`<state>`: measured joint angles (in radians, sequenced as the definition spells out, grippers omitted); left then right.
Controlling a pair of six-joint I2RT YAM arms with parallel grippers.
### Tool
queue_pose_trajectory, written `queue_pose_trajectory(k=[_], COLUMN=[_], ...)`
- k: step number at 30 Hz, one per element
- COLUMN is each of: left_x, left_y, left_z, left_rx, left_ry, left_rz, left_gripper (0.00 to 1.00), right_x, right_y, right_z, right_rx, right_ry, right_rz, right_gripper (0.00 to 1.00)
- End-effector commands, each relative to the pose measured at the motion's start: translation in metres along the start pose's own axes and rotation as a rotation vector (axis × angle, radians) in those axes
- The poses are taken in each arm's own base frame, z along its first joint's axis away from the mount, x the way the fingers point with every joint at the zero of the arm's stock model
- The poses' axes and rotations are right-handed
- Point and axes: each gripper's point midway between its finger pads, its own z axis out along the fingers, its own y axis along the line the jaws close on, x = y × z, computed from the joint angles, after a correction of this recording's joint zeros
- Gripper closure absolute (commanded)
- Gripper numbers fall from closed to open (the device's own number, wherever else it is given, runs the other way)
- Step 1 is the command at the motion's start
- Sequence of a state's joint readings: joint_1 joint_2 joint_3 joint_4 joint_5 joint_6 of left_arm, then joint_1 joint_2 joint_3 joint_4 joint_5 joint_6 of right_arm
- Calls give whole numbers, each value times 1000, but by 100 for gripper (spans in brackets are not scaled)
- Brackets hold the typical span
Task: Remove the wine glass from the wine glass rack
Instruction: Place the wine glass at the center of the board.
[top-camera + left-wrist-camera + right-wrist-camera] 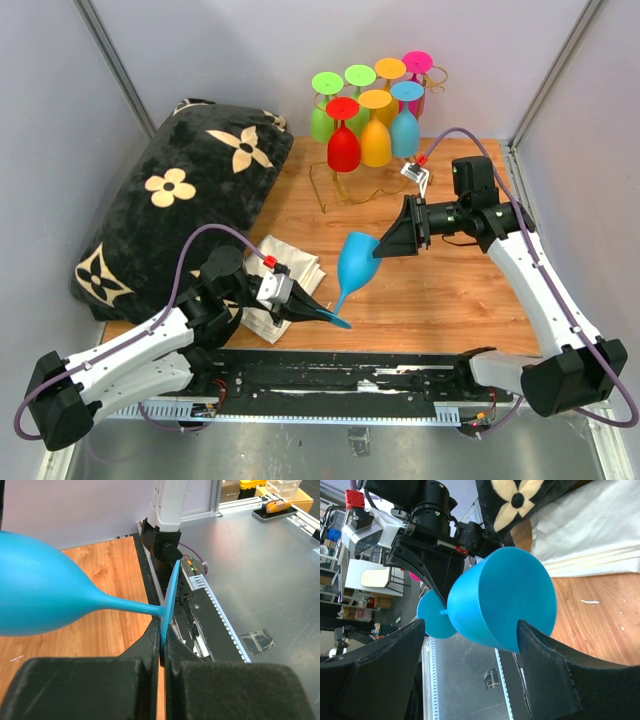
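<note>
A blue wine glass hangs tilted above the wooden table, bowl toward the right arm. My left gripper is shut on the rim of its round foot; the bowl sticks out to the left in the left wrist view. My right gripper is open, with its fingers on either side of the bowl's mouth without gripping it. The gold wire wine glass rack stands at the back of the table, with several coloured glasses hanging upside down from it.
A black pillow with beige flowers fills the left side of the table. A folded white cloth lies under the left gripper. Grey walls close in the back and sides. A black rail runs along the near edge.
</note>
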<state>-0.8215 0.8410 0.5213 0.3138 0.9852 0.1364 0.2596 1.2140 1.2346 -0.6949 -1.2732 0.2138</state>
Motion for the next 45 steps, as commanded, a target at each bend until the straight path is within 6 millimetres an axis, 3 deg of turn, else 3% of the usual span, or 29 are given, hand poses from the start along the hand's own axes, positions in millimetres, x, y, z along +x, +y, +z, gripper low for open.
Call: queue_pose_trajectory(k=[1,7,12,19,24,28,35,40,45], left_x=[-24,-22,-16,-18,-16,-13,-12,-18,-20], left_y=[-1,2,3,0,-1,7,14,25,26], left_z=[3,1,-1,-1,-2,-2,-2,-4,-4], left_rx=[31,3,0,21,25,-12,-48,-108,-119], left_ry=[-49,-31,6,10,17,40,52,51,45], left_rz=[63,65,72,82,88,88,95,92,91], left_gripper=[100,100,100,100,100,100,100,99,98], right_x=[-4,0,1,-4,-1,3,9,9,6], right_y=[13,24,29,18,25,37,58,58,57], right_z=[7,8,7,9,13,12,9,9,9], right_rx=[-46,-105,-107,-45,-121,-177,-239,-221,-198], right_ry=[6,28,30,15,43,59,67,52,34], right_rz=[-43,-48,-72,-58,-17,-35,-116,-147,-175], right_gripper=[26,34,31,29,42,47,74,91,99])
